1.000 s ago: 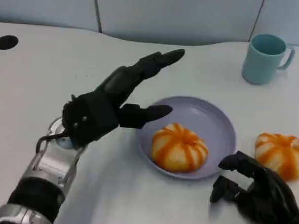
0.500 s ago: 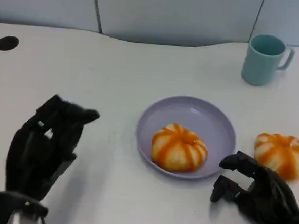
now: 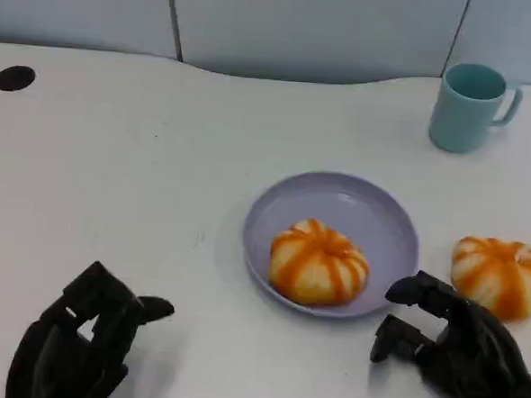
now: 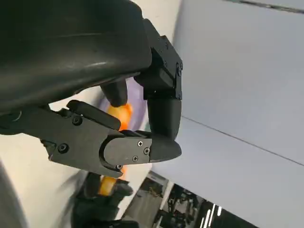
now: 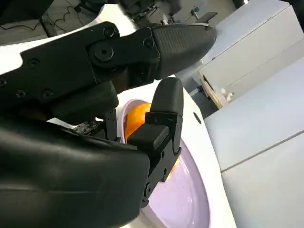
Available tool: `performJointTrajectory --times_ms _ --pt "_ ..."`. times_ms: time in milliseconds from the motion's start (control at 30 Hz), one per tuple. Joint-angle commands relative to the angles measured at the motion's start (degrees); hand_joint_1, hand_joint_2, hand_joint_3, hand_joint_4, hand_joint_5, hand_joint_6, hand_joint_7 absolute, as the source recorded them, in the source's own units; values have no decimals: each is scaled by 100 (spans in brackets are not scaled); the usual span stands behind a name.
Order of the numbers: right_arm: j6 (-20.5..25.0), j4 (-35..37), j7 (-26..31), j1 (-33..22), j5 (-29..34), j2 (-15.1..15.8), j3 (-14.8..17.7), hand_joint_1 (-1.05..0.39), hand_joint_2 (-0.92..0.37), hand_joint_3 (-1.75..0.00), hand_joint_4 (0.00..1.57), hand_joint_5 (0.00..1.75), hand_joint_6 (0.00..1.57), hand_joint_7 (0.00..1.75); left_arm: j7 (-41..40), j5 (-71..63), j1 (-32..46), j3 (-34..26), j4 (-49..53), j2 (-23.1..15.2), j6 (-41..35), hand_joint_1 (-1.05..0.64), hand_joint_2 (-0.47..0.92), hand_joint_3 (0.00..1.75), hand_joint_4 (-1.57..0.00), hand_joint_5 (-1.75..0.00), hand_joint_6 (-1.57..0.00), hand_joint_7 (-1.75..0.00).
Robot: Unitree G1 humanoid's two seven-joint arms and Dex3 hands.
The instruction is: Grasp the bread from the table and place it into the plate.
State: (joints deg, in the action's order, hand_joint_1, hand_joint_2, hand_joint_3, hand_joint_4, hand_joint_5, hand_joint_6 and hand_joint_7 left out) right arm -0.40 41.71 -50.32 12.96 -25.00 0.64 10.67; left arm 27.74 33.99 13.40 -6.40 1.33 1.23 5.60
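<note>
An orange-striped bread point(image 3: 318, 263) lies in the lilac plate point(image 3: 356, 200) at the table's middle. A second striped bread point(image 3: 502, 275) lies on the table just right of the plate. My left hand point(image 3: 80, 350) sits low at the near left, far from the plate, holding nothing, its fingers loosely bent and apart. My right hand point(image 3: 459, 351) rests near the plate's front right rim, just in front of the second bread, empty, with thumb and fingers apart. The right wrist view shows the plated bread point(image 5: 135, 118) and the plate point(image 5: 187, 199) past my right hand point(image 5: 104, 123).
A teal mug point(image 3: 470, 105) stands at the back right. Dark round holes point(image 3: 14, 78) mark the table's far left and far right. Bare white tabletop stretches left of the plate.
My left hand has drawn back from above the plate's left side to the near left edge, its outstretched fingers now bent. The bread stays in the plate. The right hand has barely moved.
</note>
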Motion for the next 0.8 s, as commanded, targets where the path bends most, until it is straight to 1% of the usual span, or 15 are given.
performJointTrajectory --times_ms 33,67,167,200,333,400,500,533,567,633,733,800 --pt "68 42 92 -143 29 134 65 -48 -92 -23 65 143 64 101 92 -91 -44 -54 171 11 59 -41 92 35 -88 -175 -59 -175" --pt "103 41 106 -143 18 166 89 -48 -92 -24 65 144 64 102 85 -142 -75 -45 239 30 97 -41 92 35 -88 -175 -59 -175" --pt "50 134 127 -103 21 242 150 -49 -92 -26 66 149 60 111 123 -215 -184 -55 440 102 181 -42 92 34 -87 -175 -59 -175" --pt "28 204 115 -70 8 264 180 -50 -92 -24 69 151 62 113 141 -234 -224 -61 501 127 203 -44 92 32 -87 -175 -60 -175" --pt "-10 324 77 -13 2 282 231 -50 -92 -23 71 152 63 114 179 -263 -279 -80 594 161 254 -46 92 30 -87 -175 -60 -175" --pt "-21 414 155 41 -81 284 377 -52 -92 -21 73 154 66 114 195 -374 -394 -84 789 159 372 -47 92 30 -87 -175 -60 -175" --pt "-38 480 181 77 -116 285 449 -55 -92 -19 74 156 69 113 221 -438 -461 -98 915 169 461 -48 92 29 -87 -175 -61 -175" --pt "-198 526 208 76 -106 237 483 -55 -92 -18 75 156 69 113 242 -403 -491 -138 955 158 445 -48 92 29 -87 -175 -61 -175" --pt "-324 565 226 78 -97 200 512 -54 -92 -22 73 163 68 117 259 -377 -515 -170 987 150 433 -47 92 29 -87 -175 -61 -175" --pt "-478 627 279 79 -105 136 565 -53 -92 -23 71 170 67 122 292 -350 -544 -227 1020 129 402 -47 92 30 -87 -175 -61 -175" --pt "-543 686 287 94 -114 123 577 -53 -92 -24 70 172 66 125 320 -363 -557 -261 1034 137 394 -47 92 30 -87 -175 -61 -175" --pt "-461 535 305 24 -202 84 609 -54 -92 -24 71 173 66 126 364 -325 -585 -307 1076 142 403 -47 92 30 -86 -175 -61 -175"
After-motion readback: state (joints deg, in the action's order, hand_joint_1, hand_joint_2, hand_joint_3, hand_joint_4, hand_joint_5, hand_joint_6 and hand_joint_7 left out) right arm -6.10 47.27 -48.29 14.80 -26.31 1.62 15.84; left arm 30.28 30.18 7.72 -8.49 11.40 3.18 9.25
